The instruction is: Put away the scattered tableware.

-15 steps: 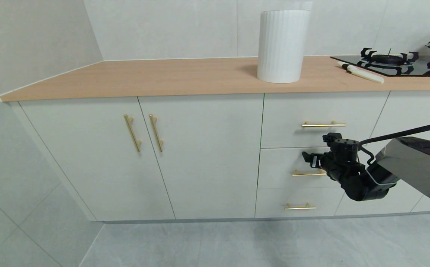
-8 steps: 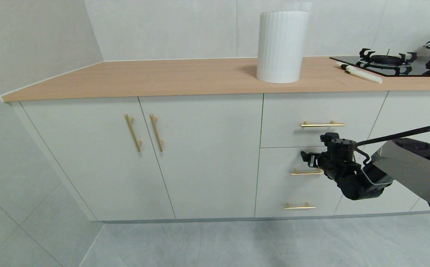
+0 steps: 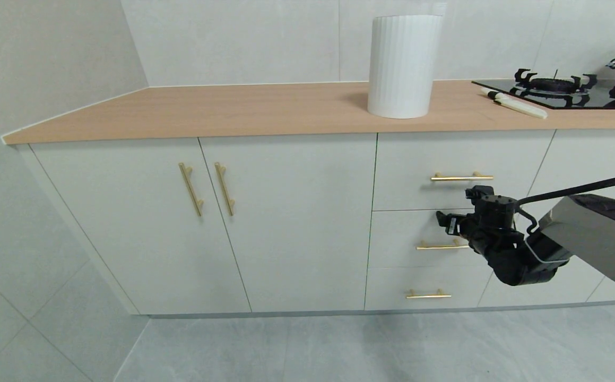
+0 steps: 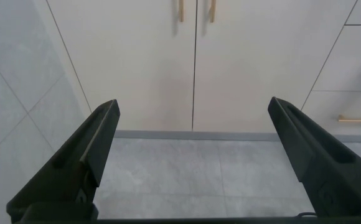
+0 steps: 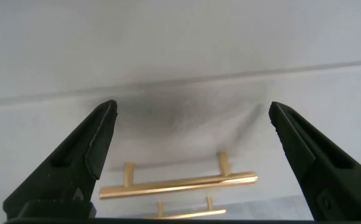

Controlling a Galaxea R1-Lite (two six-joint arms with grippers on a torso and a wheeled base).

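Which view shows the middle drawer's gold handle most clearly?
The right wrist view: the middle drawer handle shows whole, framed by the open right end effector. In the head view that end effector covers its right end. The left wrist view catches its tip at most.

In the lower right of the head view, the right pincer [image 3: 445, 220] has shifted a little. A second ago its tips hung just above the middle drawer handle [image 3: 441, 245]. Half a second ago it had edged slightly toward the frame's left. Now it sits a touch higher and back toward the right, closer to the seam [image 3: 408, 211] beneath the top drawer [image 3: 418, 159].
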